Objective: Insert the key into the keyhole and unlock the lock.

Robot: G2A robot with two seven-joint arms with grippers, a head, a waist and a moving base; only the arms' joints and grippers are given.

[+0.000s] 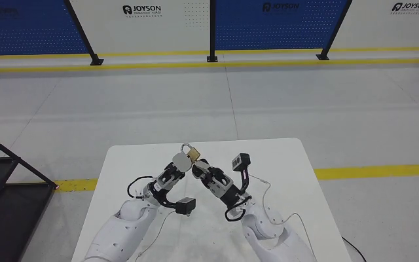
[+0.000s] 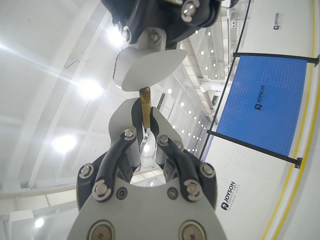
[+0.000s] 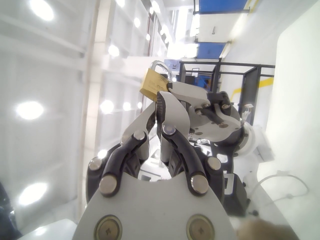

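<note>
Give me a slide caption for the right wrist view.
Left hand holds the brass padlock aloft; right hand's closed fingers sit at its base.

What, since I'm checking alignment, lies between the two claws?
The brass padlock, pinched in the left claw, right beside the right claw; the top view shows it.

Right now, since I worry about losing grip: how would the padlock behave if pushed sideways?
The padlock looks like solid brass-coloured metal, so it is probably rigid and heavy for its size. The left gripper pinches its smooth flat faces near one corner, so a sideways push might well pivot or slip it.
</note>
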